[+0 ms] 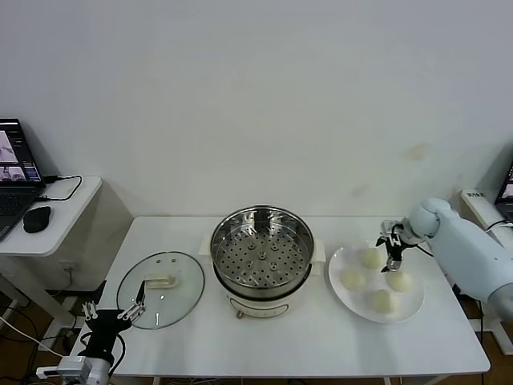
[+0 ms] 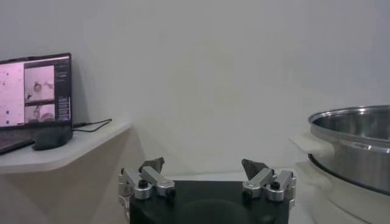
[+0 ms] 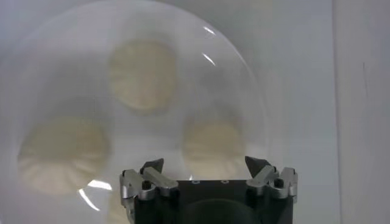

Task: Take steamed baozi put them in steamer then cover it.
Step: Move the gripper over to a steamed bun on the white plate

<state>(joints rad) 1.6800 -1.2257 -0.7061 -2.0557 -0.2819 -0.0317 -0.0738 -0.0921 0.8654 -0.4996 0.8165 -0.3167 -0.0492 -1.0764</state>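
Four steamed baozi point(image 1: 371, 259) lie on one white plate point(image 1: 413, 309) right of the single steamer point(image 1: 261, 250), with the right gripper point(image 1: 391, 250) hovering over them, jaws wide and empty. One cover point(image 1: 160, 289) rests on the surface point(image 1: 296, 345) left of the steamer; the left gripper point(image 1: 110, 313) waits near it, jaws wide.

The steamer point(image 2: 356, 152) is cut off by the left wrist view's edge.

Four cream baozi point(image 1: 371, 259) right of the open steamer point(image 1: 261, 255), cover point(image 1: 160, 289) left
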